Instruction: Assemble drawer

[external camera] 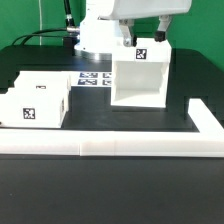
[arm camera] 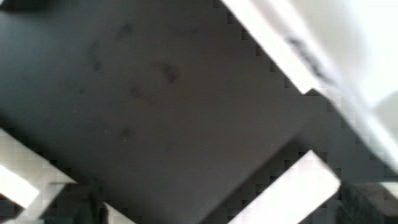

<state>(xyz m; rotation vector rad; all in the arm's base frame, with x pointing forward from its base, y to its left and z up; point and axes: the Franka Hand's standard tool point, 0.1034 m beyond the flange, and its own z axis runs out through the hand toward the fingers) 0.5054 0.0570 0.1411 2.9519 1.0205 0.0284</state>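
The tall white hollow casing [external camera: 140, 82] stands upright at the middle right of the black table, its open side facing the front and a square tag on its upper front. A smaller white box tray [external camera: 34, 103] with tags lies on the exterior view's left. My gripper [external camera: 148, 38] hangs just above the casing's back top edge. Its two dark fingers are spread apart and hold nothing. The wrist view is blurred. It shows mostly black table [arm camera: 160, 90] and a white edge [arm camera: 317, 50] that I cannot identify.
The marker board [external camera: 95, 77] lies flat behind, between the tray and the casing. A long low white rail [external camera: 110, 148] runs along the front and turns back on the exterior view's right [external camera: 205, 118]. The robot base stands behind the casing.
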